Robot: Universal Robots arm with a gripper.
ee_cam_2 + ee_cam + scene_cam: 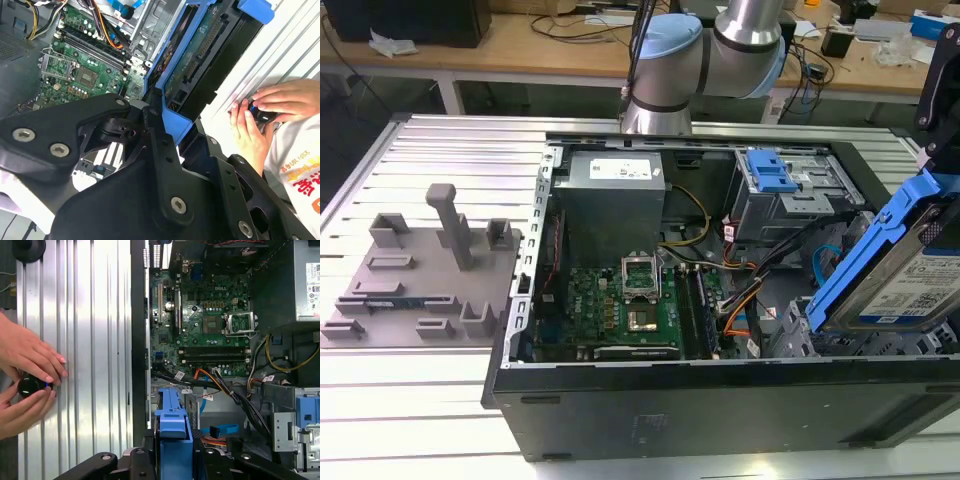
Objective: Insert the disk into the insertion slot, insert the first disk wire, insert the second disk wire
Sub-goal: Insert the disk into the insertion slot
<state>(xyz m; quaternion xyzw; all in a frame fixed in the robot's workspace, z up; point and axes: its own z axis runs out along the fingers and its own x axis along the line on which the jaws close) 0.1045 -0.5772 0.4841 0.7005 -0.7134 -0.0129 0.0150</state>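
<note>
Black hand [173, 450] clamps the tilted disk [918, 280] by its edges

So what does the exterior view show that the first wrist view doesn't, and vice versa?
The exterior view adds the robot arm, a grey fixture plate beside the computer case and the disk's labelled face, tilted above the case. The first wrist view adds a person's hands around a black knob on the ribbed table. Both share the green motherboard and the blue-framed disk.

Robotics lab: cluttered benches [545, 55], alu. table [450, 150]
</note>
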